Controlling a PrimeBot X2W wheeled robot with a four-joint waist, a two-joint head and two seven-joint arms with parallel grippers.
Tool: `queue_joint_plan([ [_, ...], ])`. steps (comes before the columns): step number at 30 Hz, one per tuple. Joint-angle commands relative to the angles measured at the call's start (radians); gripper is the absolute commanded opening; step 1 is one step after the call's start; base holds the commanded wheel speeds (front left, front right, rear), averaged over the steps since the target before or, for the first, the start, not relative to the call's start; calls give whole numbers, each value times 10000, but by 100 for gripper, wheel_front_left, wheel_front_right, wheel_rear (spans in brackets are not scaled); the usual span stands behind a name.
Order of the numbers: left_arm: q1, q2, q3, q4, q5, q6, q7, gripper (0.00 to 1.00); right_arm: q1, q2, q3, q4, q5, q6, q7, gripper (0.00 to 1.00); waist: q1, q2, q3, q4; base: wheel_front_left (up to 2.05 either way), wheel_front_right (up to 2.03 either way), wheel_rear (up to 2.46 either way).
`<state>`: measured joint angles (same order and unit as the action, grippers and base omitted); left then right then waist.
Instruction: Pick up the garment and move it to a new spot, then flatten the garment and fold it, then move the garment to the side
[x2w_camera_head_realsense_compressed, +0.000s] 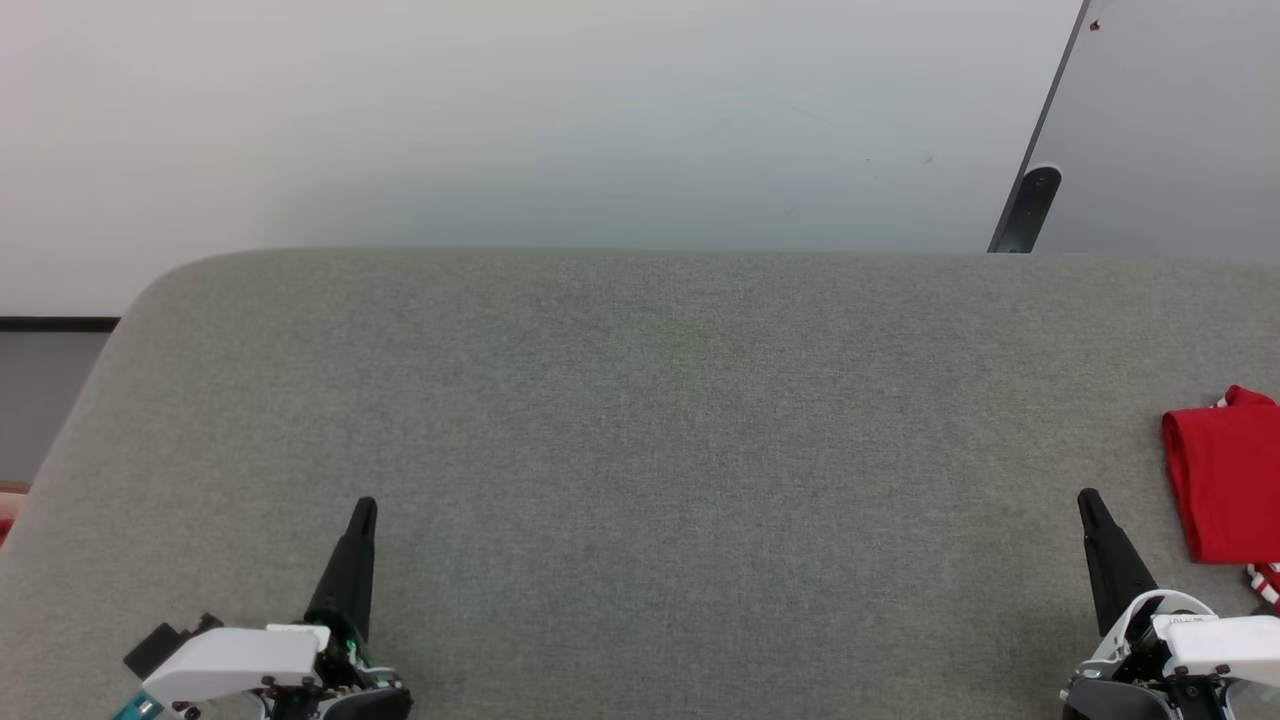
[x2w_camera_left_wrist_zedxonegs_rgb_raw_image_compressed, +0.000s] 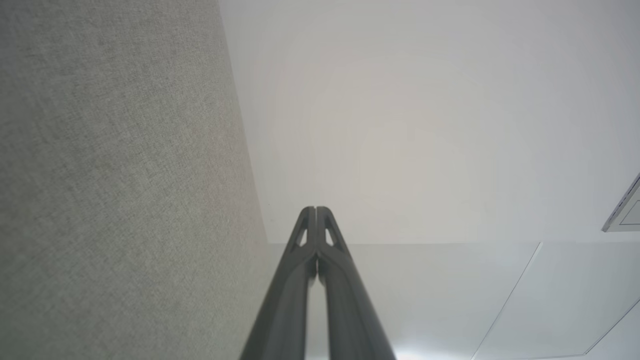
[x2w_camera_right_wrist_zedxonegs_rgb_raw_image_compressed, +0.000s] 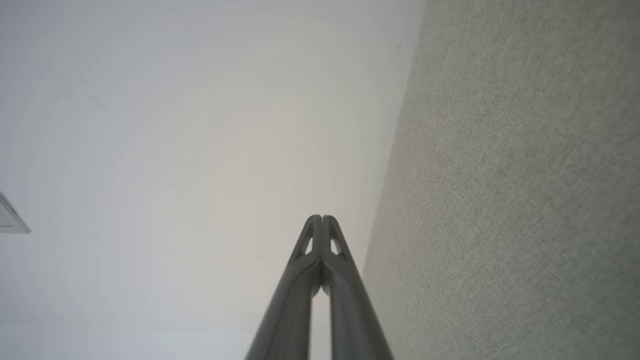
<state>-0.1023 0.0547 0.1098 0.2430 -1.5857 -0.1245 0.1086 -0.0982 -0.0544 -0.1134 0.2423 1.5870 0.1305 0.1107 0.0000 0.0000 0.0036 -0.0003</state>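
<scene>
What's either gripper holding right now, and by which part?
Nothing. The left gripper and right gripper are shut, empty; the garment lies on the table, clear of both.

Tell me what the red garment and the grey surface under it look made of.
The garment: likely soft knit cloth, matte; folds roundly, no sheen. The surface: likely woven fabric covering, matte; fine heathered grey weave shows in the wrist views.

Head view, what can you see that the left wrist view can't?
Head view's extras: the red garment resting on the grey table at far right, and the shut right gripper. Left wrist view's extra: a close look along the left gripper, its two fingers pressed together. Both share that table, the pale surface beyond it and the left gripper.
</scene>
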Motion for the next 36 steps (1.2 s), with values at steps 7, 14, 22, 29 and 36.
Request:
queue_joint_plan([
  [7, -118, -57, 80, 43, -278, -101, 89, 0, -133, 71, -17, 42, 280, 4, 55, 0, 0, 0, -6, 3, 0, 0, 0],
  [14, -118, -57, 78, 42, -277, -102, 90, 0, -122, 70, -14, 40, 282, 4, 54, 0, 0, 0, -6, 3, 0, 0, 0],
  [22, -117, -56, 77, 41, -276, -102, 91, 0, -122, 68, -12, 40, 283, 4, 53, 0, 0, 0, -6, 3, 0, 0, 0],
  [29, -116, -57, 79, 41, -276, -102, 91, 0, -122, 68, -11, 40, 284, 4, 52, 0, 0, 0, -6, 3, 0, 0, 0],
  [36, -116, -57, 80, 40, -275, -102, 92, 0, -122, 68, -9, 40, 285, 4, 51, 0, 0, 0, -6, 3, 0, 0, 0],
])
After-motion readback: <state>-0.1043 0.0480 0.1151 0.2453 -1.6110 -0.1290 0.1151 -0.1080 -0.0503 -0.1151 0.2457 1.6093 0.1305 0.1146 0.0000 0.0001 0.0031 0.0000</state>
